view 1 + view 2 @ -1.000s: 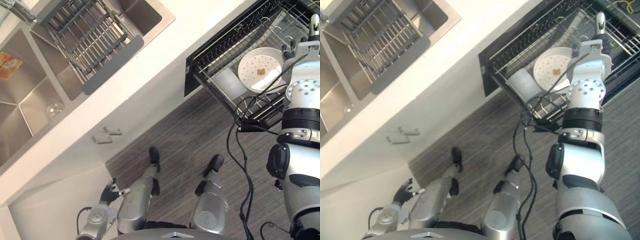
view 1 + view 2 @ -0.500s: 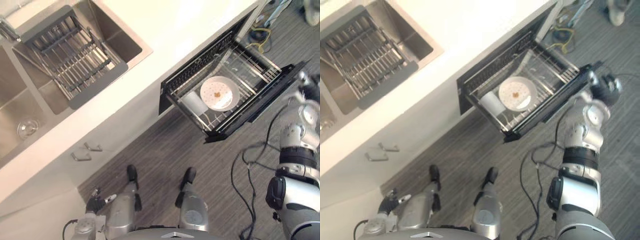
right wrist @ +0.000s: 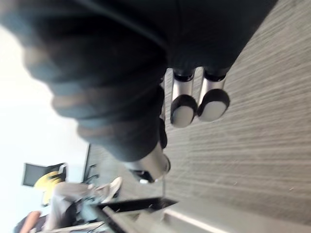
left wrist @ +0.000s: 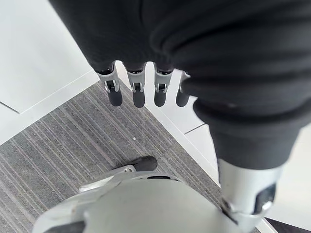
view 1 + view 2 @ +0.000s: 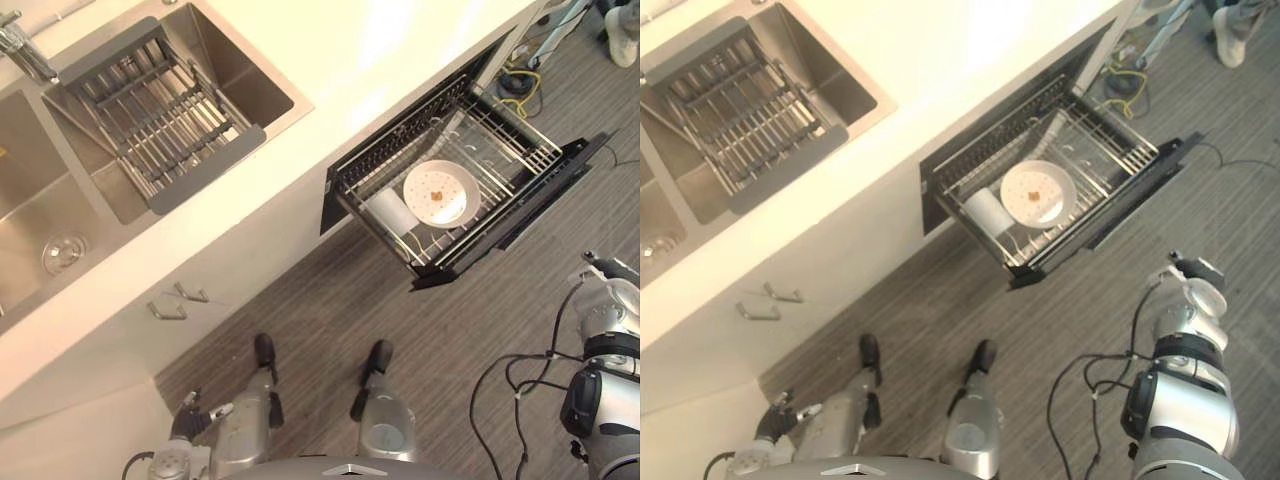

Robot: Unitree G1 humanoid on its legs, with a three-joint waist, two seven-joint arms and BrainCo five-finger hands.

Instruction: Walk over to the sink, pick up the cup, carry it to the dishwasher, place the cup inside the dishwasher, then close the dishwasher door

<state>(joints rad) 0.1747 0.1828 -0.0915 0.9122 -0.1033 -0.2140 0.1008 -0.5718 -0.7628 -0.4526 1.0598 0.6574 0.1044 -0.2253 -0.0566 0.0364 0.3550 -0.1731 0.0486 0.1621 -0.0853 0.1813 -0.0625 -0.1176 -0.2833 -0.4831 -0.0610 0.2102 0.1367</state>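
Smooth white cylindrical cup (image 5: 390, 211) beside round white plate (image 5: 441, 192) in wire dishwasher rack (image 5: 520, 140); left hand (image 4: 170, 29) fingers released, right hand (image 3: 121, 58) fingers closed.

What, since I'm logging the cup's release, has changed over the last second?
The right hand drew back from over the rack and now hangs closed by the robot's side, empty. The camera shifted as well. Unchanged: the cup sits in the rack beside the plate, the dishwasher door is open, the left hand hangs open.
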